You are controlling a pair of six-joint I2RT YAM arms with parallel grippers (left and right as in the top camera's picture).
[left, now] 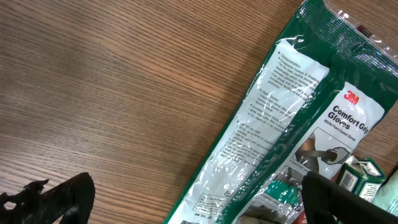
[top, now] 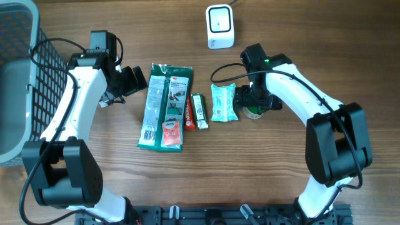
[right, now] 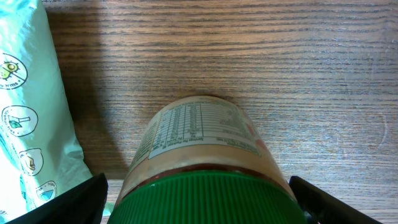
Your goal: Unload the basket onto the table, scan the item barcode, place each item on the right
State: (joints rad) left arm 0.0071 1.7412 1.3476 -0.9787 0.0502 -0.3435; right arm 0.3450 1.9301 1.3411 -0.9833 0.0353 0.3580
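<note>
Right pincer [right: 199, 202] spread wide, straddling the green-lidded, paper-labelled jar [right: 198, 134].
Lid faces my wrist camera, fingers [right: 78, 200] either side; left pincer [left: 193, 202], also spread, sits farther off.

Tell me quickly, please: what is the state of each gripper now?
Left gripper: open, holding nothing.
Right gripper: open, one finger on each side of the jar; it does not appear to be clamped.

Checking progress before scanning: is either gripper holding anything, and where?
Nothing held yet. Right gripper straddles the jar at its green lid, jaws open; left gripper open, empty.
</note>
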